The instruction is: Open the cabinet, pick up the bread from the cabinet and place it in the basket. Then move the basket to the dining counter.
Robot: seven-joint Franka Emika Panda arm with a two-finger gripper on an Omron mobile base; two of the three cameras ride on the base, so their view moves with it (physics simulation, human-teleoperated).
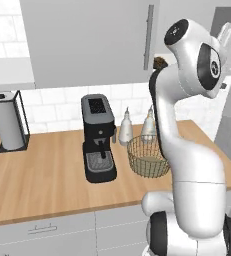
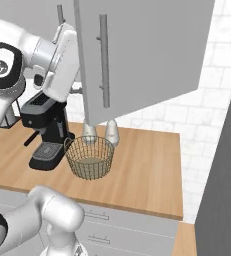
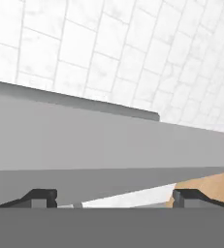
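The cabinet's right door (image 2: 147, 50) stands swung open towards me, and its left door (image 1: 87, 40) is shut. A bit of the dark brown bread (image 1: 160, 62) shows inside the cabinet, just behind my raised arm. My hand (image 2: 62, 55) is up at the cabinet opening beside the open door's edge. My gripper (image 3: 114, 197) is open, its fingertips (image 3: 43, 197) wide apart with nothing between them, facing a grey cabinet edge and wall tiles. The tan wire basket (image 1: 137, 150) (image 2: 82, 150) sits on the wood worktop below. The dining counter is out of view.
A black coffee machine (image 1: 98, 137) (image 2: 47, 135) stands left of the basket, with two pale bottles (image 1: 126, 127) behind the basket. A paper towel holder (image 1: 8, 122) is at the far left. A tall grey panel (image 2: 222, 175) bounds the right side.
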